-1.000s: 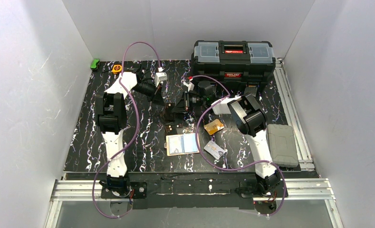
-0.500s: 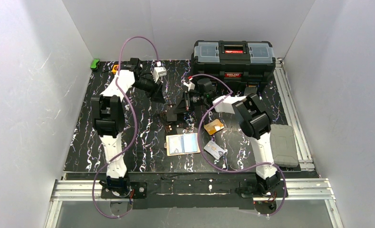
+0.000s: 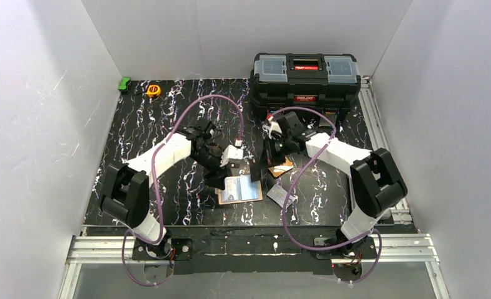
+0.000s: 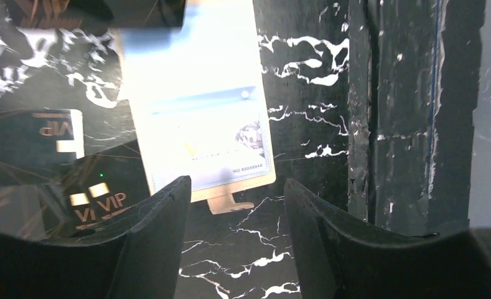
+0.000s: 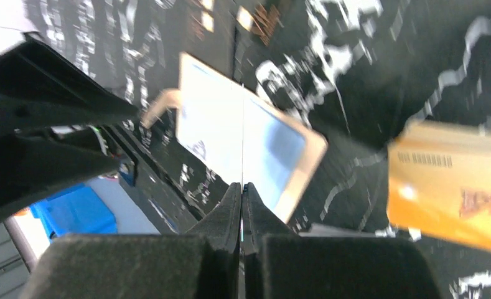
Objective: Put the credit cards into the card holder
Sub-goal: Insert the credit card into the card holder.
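I see the black marbled table [image 3: 137, 162] much as it was 1 second ago, and the black toolbox [image 3: 305, 75] at its far edge has not moved. The 2 arms are what changed. Both had been raised over the middle of the table with their wrists facing each other. Now the left arm [image 3: 168, 152] stretches low toward the near centre, and the right arm [image 3: 348, 152] reaches in from the other side.

The left gripper [image 4: 236, 187] hangs just above the card holder [image 3: 239, 193], its jaws partly apart with nothing between them. The right gripper [image 5: 241, 190] is closed tight on a thin black card, seen edge-on between its tips. Its tips point down between the holder and the orange-yellow card [image 3: 283, 167]. I cannot tell whether they touch the table.

The holder lies open and flat at the near centre, where it lay before, its snap tab [image 4: 227, 203] toward the left gripper. Its inner faces show light blue with small print, but through the glare I cannot tell card from lining. The orange-yellow card lies just right of it, and the silver-white card [image 3: 281, 196] lies nearer the front edge. Both are outside the holder and unmoved.

In the far left corner, the yellow tape measure [image 3: 153, 90], half hidden by the left arm before, and a small green object [image 3: 124, 83] now show fully.
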Available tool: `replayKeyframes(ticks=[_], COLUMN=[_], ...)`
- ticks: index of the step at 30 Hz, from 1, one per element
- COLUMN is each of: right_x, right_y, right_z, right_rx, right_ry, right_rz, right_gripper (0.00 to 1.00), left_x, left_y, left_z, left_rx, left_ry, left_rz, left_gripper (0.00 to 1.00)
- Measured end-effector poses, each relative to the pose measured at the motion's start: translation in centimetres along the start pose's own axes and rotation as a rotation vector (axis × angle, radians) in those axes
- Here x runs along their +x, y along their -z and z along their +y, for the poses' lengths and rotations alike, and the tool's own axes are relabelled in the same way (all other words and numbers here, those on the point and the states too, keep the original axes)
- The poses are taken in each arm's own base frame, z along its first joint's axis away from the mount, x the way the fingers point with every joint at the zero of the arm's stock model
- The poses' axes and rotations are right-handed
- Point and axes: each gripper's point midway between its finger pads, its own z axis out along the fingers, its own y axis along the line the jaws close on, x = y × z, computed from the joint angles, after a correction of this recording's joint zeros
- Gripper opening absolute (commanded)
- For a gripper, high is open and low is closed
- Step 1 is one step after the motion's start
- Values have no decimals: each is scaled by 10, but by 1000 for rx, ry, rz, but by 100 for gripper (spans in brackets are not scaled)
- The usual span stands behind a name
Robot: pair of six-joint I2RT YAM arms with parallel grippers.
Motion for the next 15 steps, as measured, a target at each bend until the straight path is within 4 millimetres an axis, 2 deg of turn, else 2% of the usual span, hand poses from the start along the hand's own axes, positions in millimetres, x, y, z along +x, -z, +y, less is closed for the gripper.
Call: replayKeyframes(ticks=[2, 5, 9, 15], right_x=[23, 58, 74, 71], right_y=[4, 9, 9, 7], right_z=[-14, -34, -45, -45], right_rx=[53, 120, 152, 145], right_ry=[-33, -87, -115, -112], right_rz=[37, 98, 126, 113], right_gripper=[1, 1, 1, 1], left_x=[14, 23, 23, 33], left_y=[-12, -19, -27, -36], left_z=[-6, -2, 8, 10], left_rx=[17, -5, -42, -52], left_ry=[1, -22, -83, -134], left_rz=[38, 67, 83, 116], left_gripper=[52, 50, 47, 43])
